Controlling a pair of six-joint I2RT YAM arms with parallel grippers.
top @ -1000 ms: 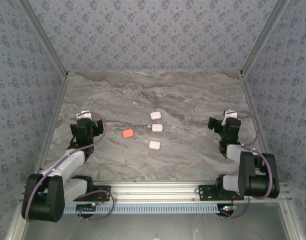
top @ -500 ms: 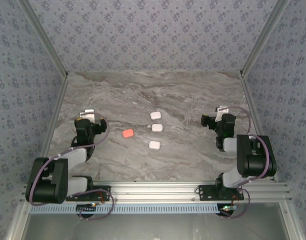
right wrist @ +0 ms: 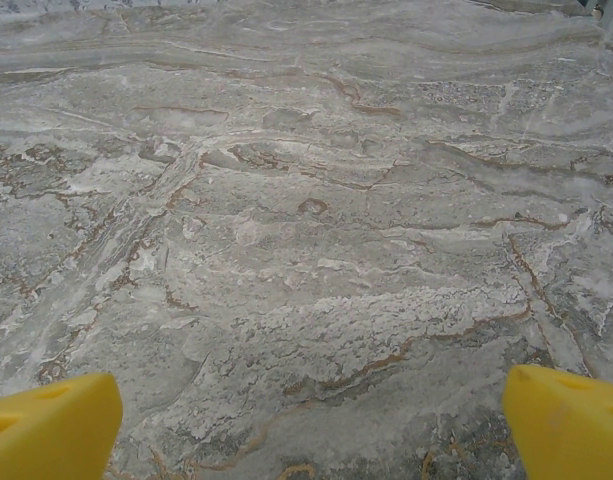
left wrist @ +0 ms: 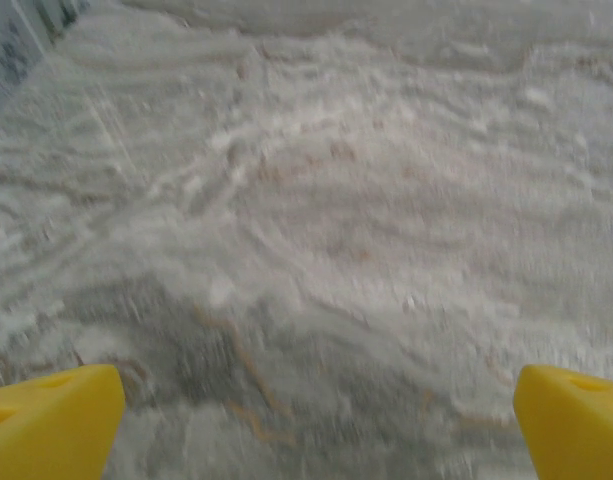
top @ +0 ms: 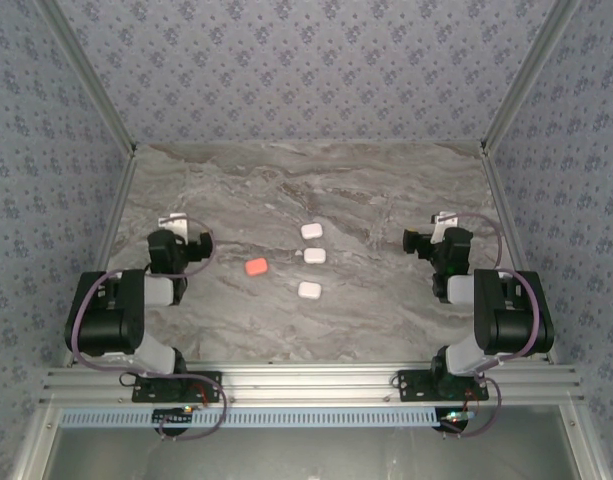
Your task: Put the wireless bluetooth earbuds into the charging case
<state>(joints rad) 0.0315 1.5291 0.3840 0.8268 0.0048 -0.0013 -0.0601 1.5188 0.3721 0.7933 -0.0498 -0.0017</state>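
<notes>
My left hand (top: pixel 179 230) hangs low by the left edge of the surface (top: pixel 386 190). It is wide open and holds nothing. From its wrist camera I see its yellow fingers (left wrist: pixel 46 425) far apart over bare stone. My right hand (top: pixel 431 230) sits by the right edge. It is wide open and empty too, and its wrist camera (right wrist: pixel 311 425) looks out over bare stone.

In the middle of the surface, well apart from both hands, lie four small rounded cases. The nearest white case (top: pixel 309 290) comes first. Then comes the orange-red case (top: pixel 256 267), a bit to its left. Past them are the middle white case (top: pixel 315 256) and the far white case (top: pixel 311 231), close to each other. All four look shut.

The earbuds are too small for me to pick out from above.

I think a case is light, hard and smooth, so it may slide away when one finger touches it first. I would pinch it across its short sides, low down, with both fingers landing together. A bud should be lighter and may roll. I would hold it softly by its stem.
</notes>
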